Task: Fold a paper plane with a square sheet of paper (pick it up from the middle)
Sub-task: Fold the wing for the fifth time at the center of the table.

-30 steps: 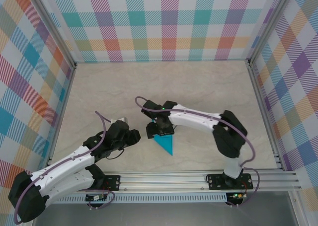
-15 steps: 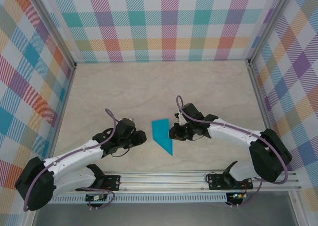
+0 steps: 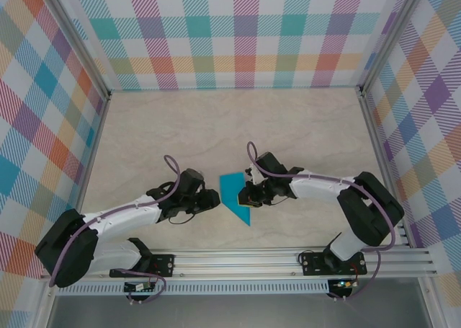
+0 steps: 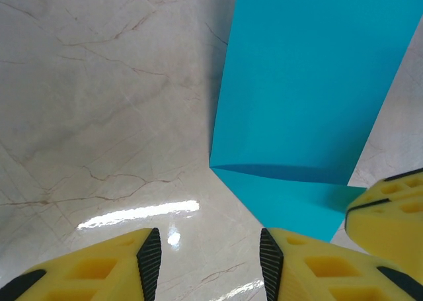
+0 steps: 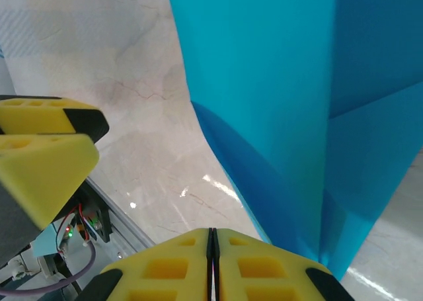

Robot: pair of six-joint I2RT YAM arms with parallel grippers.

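Nearest, left end effector: yellow jaws partway apart, nothing between. Just ahead and to its right, teal-blue, partly folded paper plane lying on pale marbled worktop. At plane's far edge, right end effector: jaws pressed together, empty, paper just ahead-right.

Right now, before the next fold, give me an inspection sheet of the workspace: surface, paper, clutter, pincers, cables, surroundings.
Surface: pale marbled tabletop, glossy.
Job's things: teal paper, partly folded, lying between the two pincers; one flap looks raised.
Clutter: nothing seen.
Pincers: left pincer open and empty, close to the paper's left side; right pincer shut at the paper's right side, no paper seen between its fingers.
Cables: purple cable looped over each arm, off the paper.
Surroundings: plaid walls on three sides; metal rail at the near edge.
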